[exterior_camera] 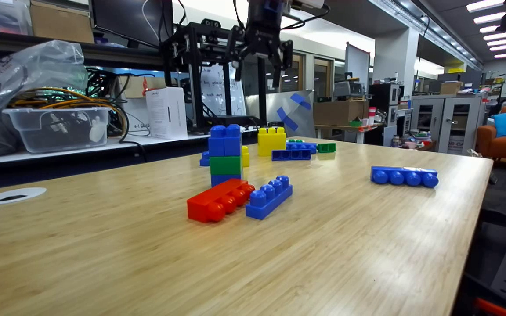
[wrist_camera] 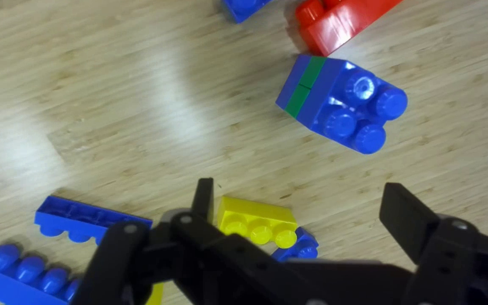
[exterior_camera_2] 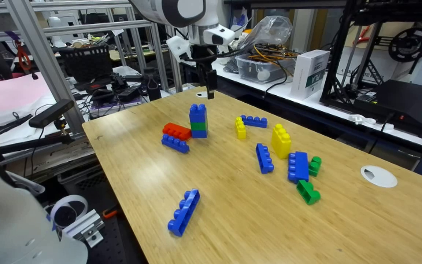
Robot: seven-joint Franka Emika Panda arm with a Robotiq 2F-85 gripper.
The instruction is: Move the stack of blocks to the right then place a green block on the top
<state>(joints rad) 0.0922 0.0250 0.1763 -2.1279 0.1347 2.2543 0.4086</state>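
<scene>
On the pale wood-grained table (exterior_camera_2: 225, 216): an upright tower of studded plastic bricks (exterior_camera_2: 198, 123) stands, blue over green over blue.
Glossy red plastic brick (exterior_camera_2: 177, 131), on its side: just beside the tower; contact cannot be confirmed.
Black two-fingered gripper (wrist_camera: 298, 185): apart from the tower, off to one side of it; fingers spread wide, holding nothing.
Tower handling: expected light, stiff, not fragile; smooth faces may slip, and layers may part at the seams.
Tower hold: take the flat lower walls on opposite faces, clear of the rounded studs and the red brick.
Small hollow bright green plastic brick (exterior_camera_2: 308, 191): well apart from the tower, on its side, open underside exposed.
Second small green plastic brick (exterior_camera_2: 314, 167): also well apart from the tower; which is required is not evident.
</scene>
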